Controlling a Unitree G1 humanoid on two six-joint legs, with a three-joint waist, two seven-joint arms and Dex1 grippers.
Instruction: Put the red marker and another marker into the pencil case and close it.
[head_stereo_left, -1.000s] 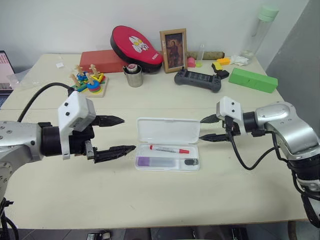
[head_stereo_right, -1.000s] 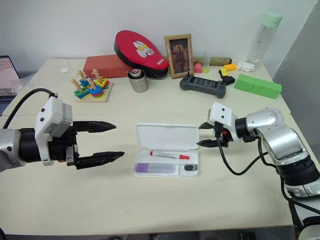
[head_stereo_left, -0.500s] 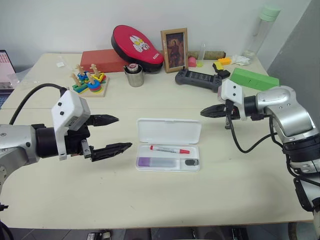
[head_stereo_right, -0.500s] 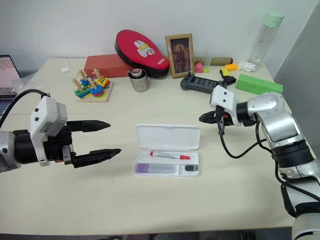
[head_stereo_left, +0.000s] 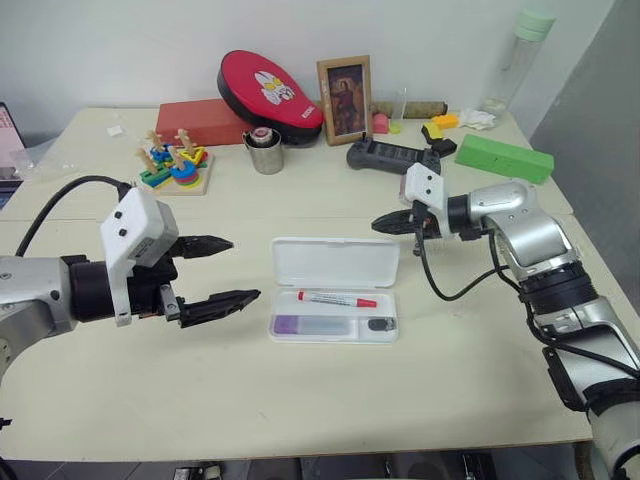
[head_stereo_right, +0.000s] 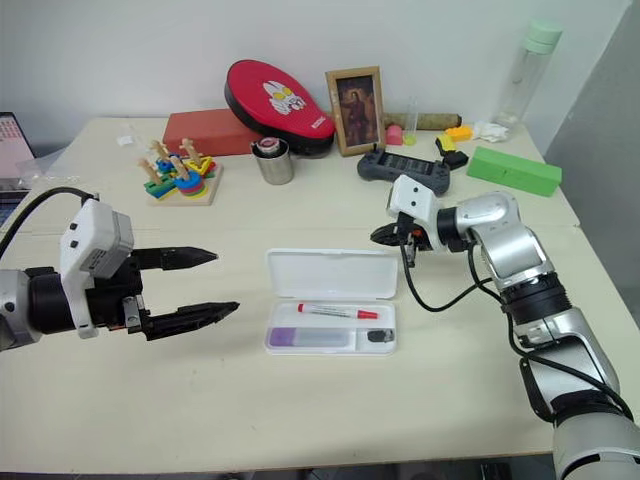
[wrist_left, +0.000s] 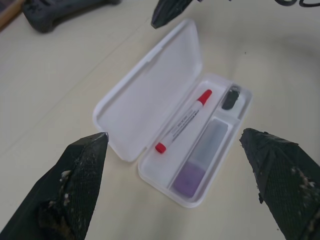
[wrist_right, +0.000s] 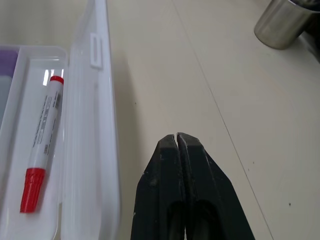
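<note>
**Right arm swings in behind the open case**

Since a second ago, our right gripper (head_stereo_left: 382, 224) has pressed its fingers together and moved from the right end of the case toward its far right corner, where it now hovers just behind the raised lid's edge, tips pointing left.

We see the flat white plastic pencil case (head_stereo_left: 336, 262) lying open near the middle of the pale table (head_stereo_left: 300, 395), its long axis running left to right, the rounded lid folded back on the far side and the tray toward us. In the tray's far slot lies the slim white-barrelled red marker (head_stereo_left: 338, 298), parallel to the case's length, red cap toward the right end. In the near slot lies the chunky pale purple highlighter (head_stereo_left: 305, 324), also lengthwise, purple body to the left and whitish cap to the right. A small dark item (head_stereo_left: 378, 324) sits in the tray's right end; we cannot tell what it is.

Our left gripper (head_stereo_left: 228, 271) hangs above the table to the left of the case, its black fingers spread wide and empty, pointing right toward it.

Farther back stand a steel cup (head_stereo_left: 267, 152), a wooden stacking toy (head_stereo_left: 176, 166), a red oval pad (head_stereo_left: 265, 87), a framed picture (head_stereo_left: 345, 87), a black controller (head_stereo_left: 390, 157) and a green box (head_stereo_left: 504, 158).
</note>
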